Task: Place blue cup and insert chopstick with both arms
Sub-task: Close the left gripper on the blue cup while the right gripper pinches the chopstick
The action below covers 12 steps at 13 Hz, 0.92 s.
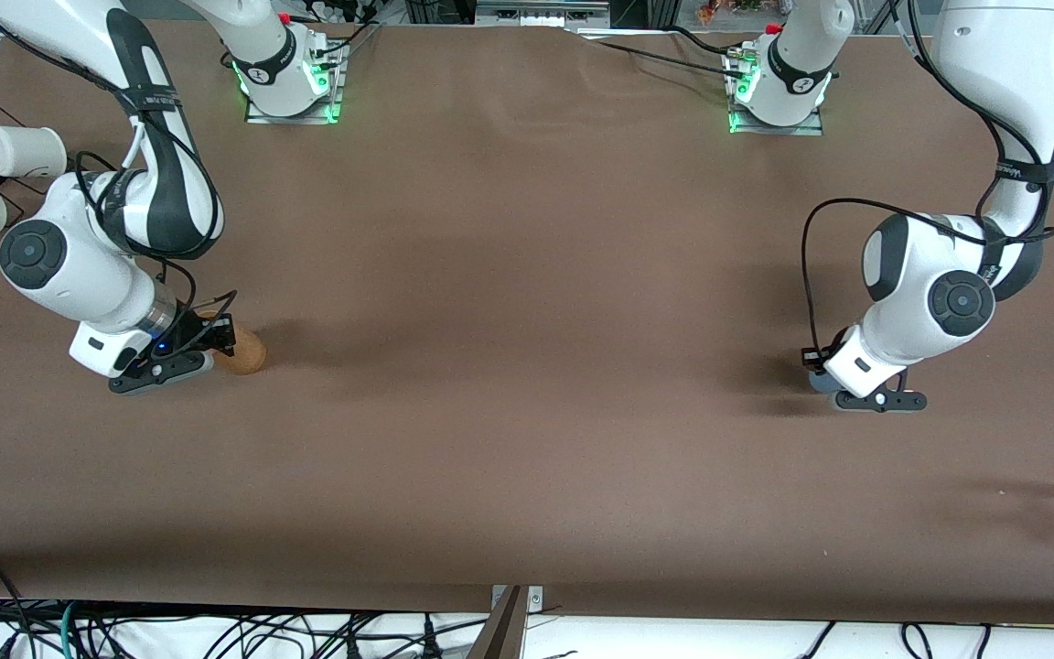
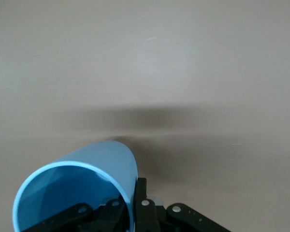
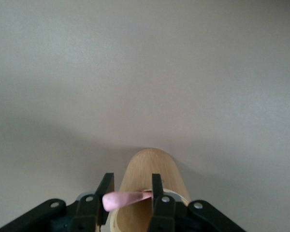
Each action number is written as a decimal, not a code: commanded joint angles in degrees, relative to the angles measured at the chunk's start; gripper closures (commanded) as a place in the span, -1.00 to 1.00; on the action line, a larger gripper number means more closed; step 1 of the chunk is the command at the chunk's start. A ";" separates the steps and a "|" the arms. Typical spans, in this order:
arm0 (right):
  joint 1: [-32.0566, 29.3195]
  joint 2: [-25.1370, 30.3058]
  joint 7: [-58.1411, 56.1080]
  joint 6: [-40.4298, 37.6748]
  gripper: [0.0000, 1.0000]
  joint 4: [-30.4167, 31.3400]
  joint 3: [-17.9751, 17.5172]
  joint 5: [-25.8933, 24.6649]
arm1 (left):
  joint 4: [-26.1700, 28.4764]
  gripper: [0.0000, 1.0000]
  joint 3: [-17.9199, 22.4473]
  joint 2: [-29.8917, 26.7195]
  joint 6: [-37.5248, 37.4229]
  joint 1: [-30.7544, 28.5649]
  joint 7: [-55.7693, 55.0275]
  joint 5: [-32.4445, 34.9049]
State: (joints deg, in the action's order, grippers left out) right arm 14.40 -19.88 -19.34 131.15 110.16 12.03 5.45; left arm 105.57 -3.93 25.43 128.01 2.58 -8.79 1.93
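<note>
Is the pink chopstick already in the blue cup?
No. In the right wrist view the chopstick sits between the right gripper's fingers at the wooden cup.

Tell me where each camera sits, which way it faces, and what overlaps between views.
Front view: high across the table, facing both bases; both arms show.
Left wrist view: on the left wrist, looking past the left gripper, shut on the blue cup wall.
Right wrist view: on the right wrist; right gripper around the chopstick over the wooden cup.
Shared: wooden cup also shows in front view.
</note>
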 commanded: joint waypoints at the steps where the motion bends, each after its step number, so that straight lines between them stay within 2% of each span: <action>1: -0.34 1.77 -1.58 0.68 0.43 2.17 -0.07 1.05 | -4.91 1.00 -7.29 0.41 -3.12 2.42 -16.01 -0.52; 3: -0.34 1.69 -1.58 0.77 0.61 2.26 -0.07 0.97 | -8.34 1.00 -10.82 3.47 -2.95 7.23 -29.82 -0.08; 5: -0.34 1.69 -1.58 0.69 0.88 2.17 0.01 1.05 | -13.52 1.00 -10.66 6.81 -2.95 15.05 -40.12 0.09; 6: -0.34 1.69 -1.58 0.69 0.92 2.08 -0.07 1.05 | -15.81 1.00 -10.40 8.74 -3.03 18.22 -45.47 0.18; 8: -0.34 1.86 -1.76 0.33 0.96 1.30 -0.07 0.97 | -22.56 1.00 -7.43 13.40 -3.03 26.12 -55.41 0.53; 10: -0.34 1.86 -2.02 -1.06 0.96 -1.51 -0.07 0.97 | -26.45 1.00 -3.82 17.18 -3.03 32.37 -61.94 1.76; 12: -0.34 2.30 -1.85 -9.98 0.96 -7.99 -0.16 0.97 | -28.65 1.00 -0.74 20.18 -2.77 36.51 -65.20 1.76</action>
State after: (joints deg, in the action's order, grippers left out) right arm 14.37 -19.06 -20.07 128.59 107.22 12.16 5.47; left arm 82.32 -7.54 41.37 126.44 36.07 -70.50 2.27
